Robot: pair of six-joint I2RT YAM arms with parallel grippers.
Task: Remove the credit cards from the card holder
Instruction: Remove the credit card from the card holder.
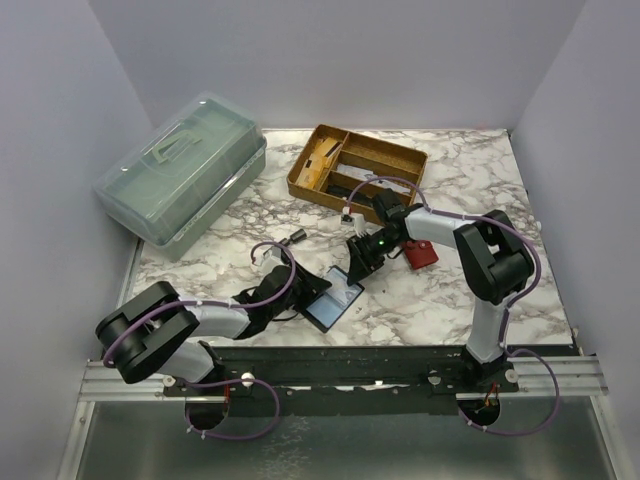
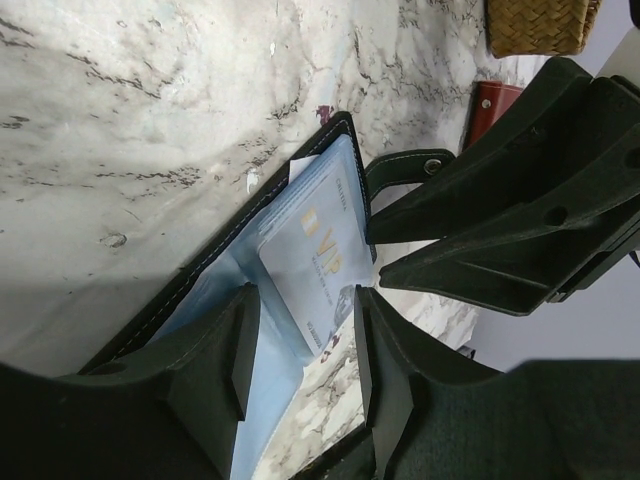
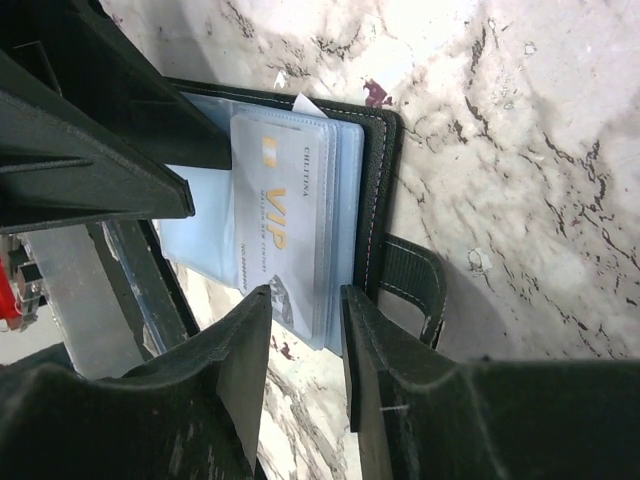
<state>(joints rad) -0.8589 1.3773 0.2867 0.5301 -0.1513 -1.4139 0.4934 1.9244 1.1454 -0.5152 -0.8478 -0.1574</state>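
On the marble table [image 1: 190, 270], toward 6 o'clock from its centre, the black card holder [image 1: 335, 298] lay open and flat, inner face up. Both arms met over it.

- Credit cards: one pale blue-grey card with gold "VIP" lettering [image 3: 278, 225] sat inside the clear blue sleeves [image 2: 215, 290] of the holder. Other cards behind it could not be made out. A white corner of paper [image 3: 303, 102] poked out at the sleeves' far end.
- Strap with a snap [image 3: 415, 285] lay loose on the marble at the holder's outer edge.
- Left gripper [image 2: 303, 310]: came in from 8 o'clock of the holder, low over it. Its jaws stood apart, with the near corner of the VIP card and its sleeve showing in the gap. Whether either pad touched the sleeve, I could not tell.
- Right gripper [image 3: 305, 300]: came in from 1 o'clock of the holder, tips pointed down at the sleeves. Its jaws stood apart and the card's end was visible between them, not pinched.
- The two grippers were close together, nearly nose to nose above the sleeves.

Other items:
- A red wallet [image 1: 420, 253] lay at 3 o'clock of the holder, beside the right arm.
- A woven compartment tray [image 1: 380, 143] was at 12 o'clock.
- A translucent green lidded case [image 1: 185, 170] was at 10 o'clock, well apart.
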